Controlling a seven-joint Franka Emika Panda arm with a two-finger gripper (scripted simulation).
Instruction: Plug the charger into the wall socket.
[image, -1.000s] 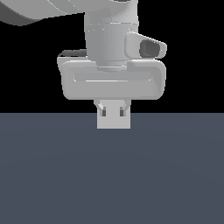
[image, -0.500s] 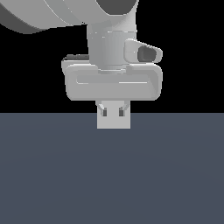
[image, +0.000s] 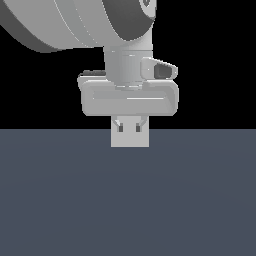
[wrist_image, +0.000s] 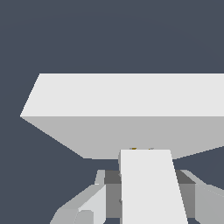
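Observation:
In the wrist view the charger (wrist_image: 151, 183), a small white-grey block, sits between my gripper's (wrist_image: 148, 179) fingers (wrist_image: 94, 205), which are shut on it. Its front end, with a yellowish prong tip (wrist_image: 133, 148), meets the face of the wall socket (wrist_image: 131, 131), a much wider light-grey block. In the exterior view the socket's square panel (image: 129, 141) stands below the hand. The gripper (image: 129, 129) shows two dark fingertips against the panel. The charger cannot be told apart from the panel there.
A dark blue-grey floor (image: 128, 200) fills the lower half of the exterior view, with black background above. The arm's thick upper links (image: 75, 25) hang over the hand (image: 129, 97).
The hand looks slightly narrower than a second ago, so it has moved away from the exterior camera. The upper arm links have swung further into view. The square panel has not moved.

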